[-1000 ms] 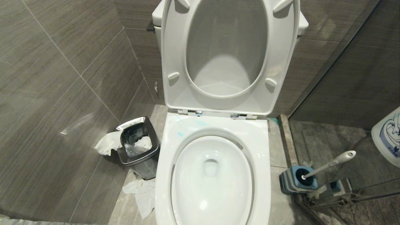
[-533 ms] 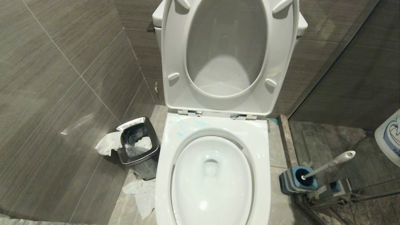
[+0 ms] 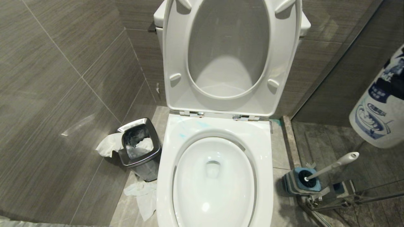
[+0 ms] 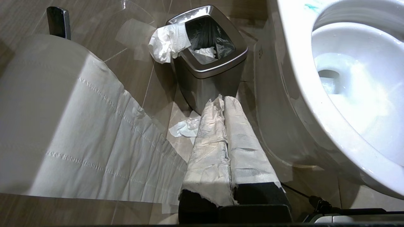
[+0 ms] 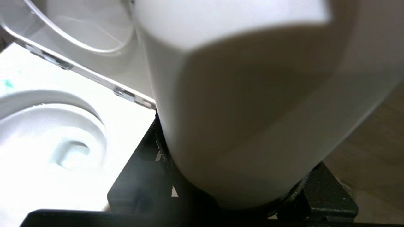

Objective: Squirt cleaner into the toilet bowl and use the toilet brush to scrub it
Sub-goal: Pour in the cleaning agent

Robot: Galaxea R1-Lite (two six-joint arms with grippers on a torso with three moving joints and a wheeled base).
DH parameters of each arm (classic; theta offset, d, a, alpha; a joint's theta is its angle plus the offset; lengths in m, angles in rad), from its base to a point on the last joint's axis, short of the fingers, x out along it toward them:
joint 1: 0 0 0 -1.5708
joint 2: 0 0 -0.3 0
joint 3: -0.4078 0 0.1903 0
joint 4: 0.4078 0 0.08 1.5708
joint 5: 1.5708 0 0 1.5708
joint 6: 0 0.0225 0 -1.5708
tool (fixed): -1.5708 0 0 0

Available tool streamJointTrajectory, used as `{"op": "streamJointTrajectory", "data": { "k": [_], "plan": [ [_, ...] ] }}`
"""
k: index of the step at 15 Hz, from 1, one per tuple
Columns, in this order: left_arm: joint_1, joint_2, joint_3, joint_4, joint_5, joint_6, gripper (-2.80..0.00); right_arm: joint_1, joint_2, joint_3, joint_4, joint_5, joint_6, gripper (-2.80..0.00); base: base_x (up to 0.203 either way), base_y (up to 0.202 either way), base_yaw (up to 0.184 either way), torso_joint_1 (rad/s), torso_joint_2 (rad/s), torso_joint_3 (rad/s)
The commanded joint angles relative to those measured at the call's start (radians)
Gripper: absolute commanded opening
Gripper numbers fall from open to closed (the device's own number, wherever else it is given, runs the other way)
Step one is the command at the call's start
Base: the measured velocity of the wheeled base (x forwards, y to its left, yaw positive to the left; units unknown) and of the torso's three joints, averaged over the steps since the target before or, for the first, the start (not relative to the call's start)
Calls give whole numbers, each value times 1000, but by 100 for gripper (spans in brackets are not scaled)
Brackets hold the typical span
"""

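Right jaws [image 5: 233, 201] clamp a white bottle [image 3: 380, 107] beside the toilet bowl [image 3: 214, 176].

Waste bin [image 3: 139, 145] left of toilet bowl [image 3: 214, 176]; toilet brush [image 3: 331, 166] right, in holder [image 3: 300, 183].

Toilet bowl open; cleaner only as smears on the rim; brush parked in its holder.

Toilet bowl [image 3: 217, 176]: glossy white ceramic, oval basin, broad squarish rim, seat and lid raised upright against the tank, chrome hinges at the back. Water sits in the basin. Cleaner [image 3: 182, 135]: thin turquoise smears on the rear left part of the rim, just below the left hinge. Brush [image 3: 334, 165]: slim white-grey handle with rounded end, tilted up and to the right; black head seated in the blue-and-grey holder on the floor, to the right of the bowl.
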Motion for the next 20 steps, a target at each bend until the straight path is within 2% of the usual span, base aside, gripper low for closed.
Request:
{"op": "streamJointTrajectory", "data": {
  "k": [1,4,6,9,10,12,18,20],
  "plan": [
    [0,0,2,0,0,-1,-280,180,181,-27,-43,-231,-21,-280,0,0,0,0,0,0],
    [0,0,3,0,0,0,-280,263,289,-53,-71,-298,-65,-280,0,0,0,0,0,0],
    [0,2,3,0,0,0,-280,348,347,-77,-74,-368,-55,-280,0,0,0,0,0,0],
    [0,2,2,0,0,2,-280,426,428,-118,-62,-478,-43,-280,0,0,0,0,0,0],
    [0,2,3,0,0,2,-280,442,439,-115,-44,-512,-71,-280,0,0,0,0,0,0],
    [0,2,3,0,0,3,-280,450,451,-110,-18,-524,-147,-280,0,0,0,0,0,0],
    [0,2,2,0,0,0,-280,449,489,-107,-17,-544,-426,-280,0,0,0,0,0,0],
    [0,1,2,0,0,0,-280,449,501,-111,-17,-577,-531,-280,0,0,0,0,0,0]
  ]
}}
